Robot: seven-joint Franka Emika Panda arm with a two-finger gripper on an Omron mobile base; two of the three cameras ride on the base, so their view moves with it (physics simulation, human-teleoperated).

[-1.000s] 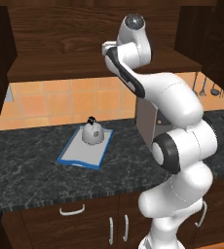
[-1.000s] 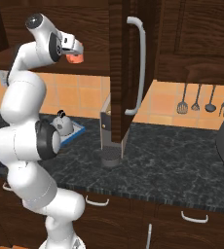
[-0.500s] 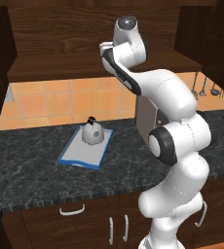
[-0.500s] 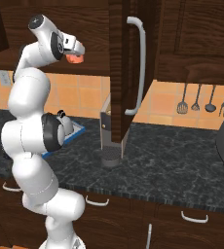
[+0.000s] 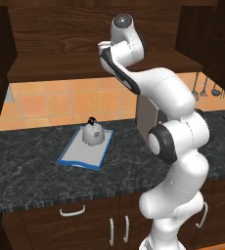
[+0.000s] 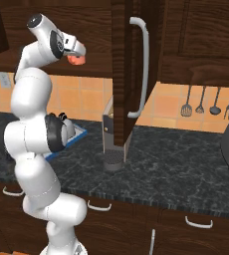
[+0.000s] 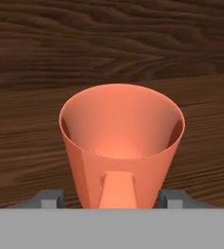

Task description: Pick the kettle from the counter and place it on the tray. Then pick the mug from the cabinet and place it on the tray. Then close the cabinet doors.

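Claw fingers flank mug, clamping unclear; left base view: kettle sits on tray.

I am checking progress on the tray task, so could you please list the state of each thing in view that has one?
kettle: upright on the tray.
mug: upright in the cabinet, between the fingers.
gripper: around the mug, grip unclear.
cabinet doors: open.

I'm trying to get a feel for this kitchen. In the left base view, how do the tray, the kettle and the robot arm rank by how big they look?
1. Robot arm, though it is nearest the camera.
2. Tray.
3. Kettle, standing on the tray.
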